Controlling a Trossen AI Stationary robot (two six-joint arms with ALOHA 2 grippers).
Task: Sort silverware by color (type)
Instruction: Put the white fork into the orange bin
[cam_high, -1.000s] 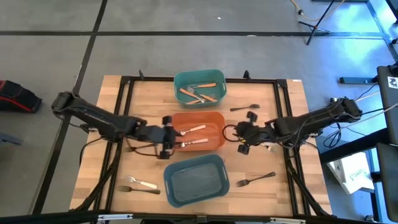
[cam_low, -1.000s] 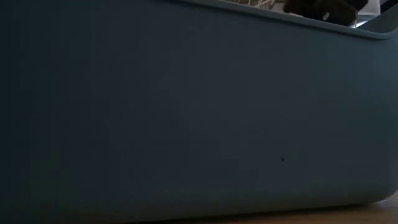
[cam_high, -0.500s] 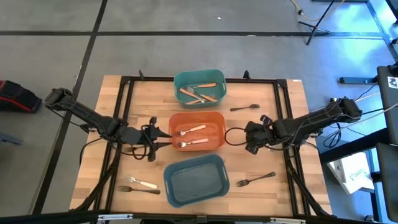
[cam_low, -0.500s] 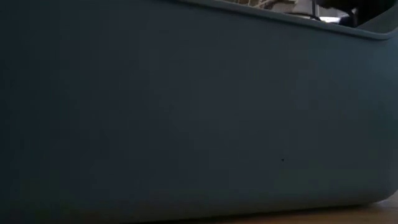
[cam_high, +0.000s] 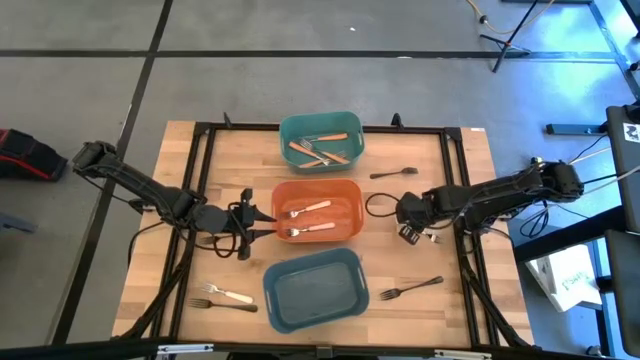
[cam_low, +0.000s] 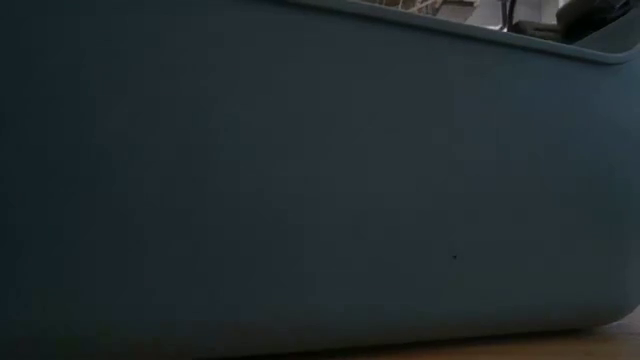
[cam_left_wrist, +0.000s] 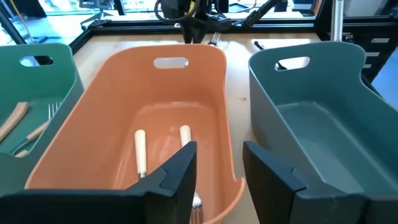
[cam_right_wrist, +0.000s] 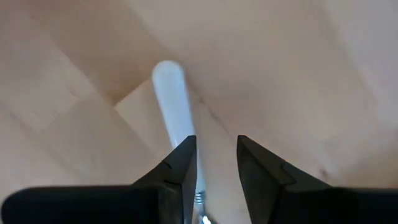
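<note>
Wooden boards make up the table (cam_high: 450, 200), with three bins in a row down its middle so that each sort of fork gets its own home. One cream-handled fork (cam_right_wrist: 174, 102) lies on the bare wood to the right of the orange bin (cam_high: 350, 190), and the right gripper (cam_high: 408, 233) hangs directly over it, fingers parted with a gap between them and nothing in them, one finger already over the handle; I judge it is lining up to pinch that handle. Two cream forks (cam_high: 308, 208) already lie in the orange bin, which is likely where this one belongs. Brown-handled forks (cam_high: 320, 150) sit in the teal bin (cam_high: 290, 125). Grey metal forks are still out on the table, one near the far right (cam_high: 393, 173) and one near the front right (cam_high: 410, 288), presumably bound for the blue-grey bin (cam_high: 355, 300). Two more forks (cam_high: 225, 297) lie at the front left.

At the orange bin's left end waits the left gripper (cam_high: 252, 222), pointing into it, fingers apart and empty.
</note>
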